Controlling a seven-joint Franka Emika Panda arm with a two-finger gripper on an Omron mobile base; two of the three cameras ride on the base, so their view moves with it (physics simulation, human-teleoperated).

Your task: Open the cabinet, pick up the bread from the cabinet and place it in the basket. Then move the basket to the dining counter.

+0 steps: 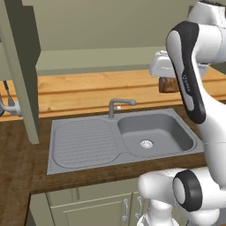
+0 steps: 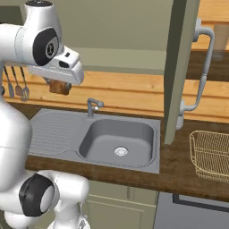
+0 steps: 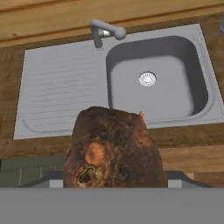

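Bread [image 3: 114, 148] gripped in pincer [image 2: 59, 87], up above grey sink [image 1: 154, 132] set in dark wood tabletop [image 1: 17, 176]. Right base view adds basket [image 2: 210, 154] at tabletop's right end, beside open cabinet door [image 2: 179, 67].

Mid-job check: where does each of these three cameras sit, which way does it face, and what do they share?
Left base view: behind the arm on its left, looking forward and down at the sink; the arm rises at lower right, the hand carrying the bread.
Right base view: behind on the right, facing the same sink; the arm rises at lower left, the basket sits at right.
Hand view: on the hand, looking down over the bread at the sink.
Shared: all three show sink, faucet and bread.
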